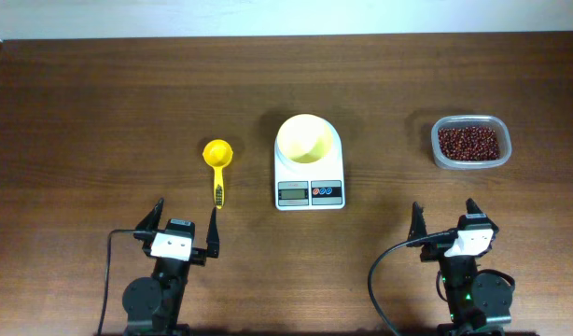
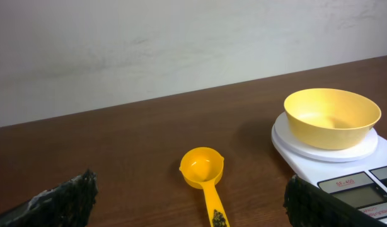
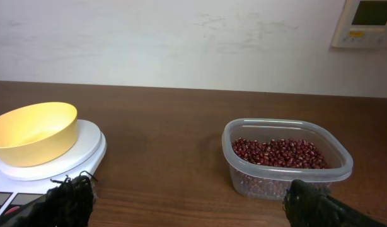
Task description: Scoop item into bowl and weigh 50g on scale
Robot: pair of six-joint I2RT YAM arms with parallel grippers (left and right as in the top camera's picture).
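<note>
A pale yellow bowl [image 1: 306,138] stands empty on the white scale [image 1: 309,191] at the table's middle. Dark red-brown beans [image 1: 468,142] fill a clear plastic tub [image 1: 497,149] at the right; the right wrist view shows the beans [image 3: 282,152] too. A yellow scoop [image 1: 217,159] lies left of the scale, its handle towards me. My left gripper [image 1: 182,221] is open just short of the scoop's handle [image 2: 213,205], nothing between its fingers. My right gripper [image 1: 448,217] is open near the front edge, short of the tub, and holds nothing.
Bare brown wood lies between the scale [image 3: 48,157] and the tub [image 3: 286,158]. A pale wall runs along the table's far edge. Black cables trail from both grippers at the front.
</note>
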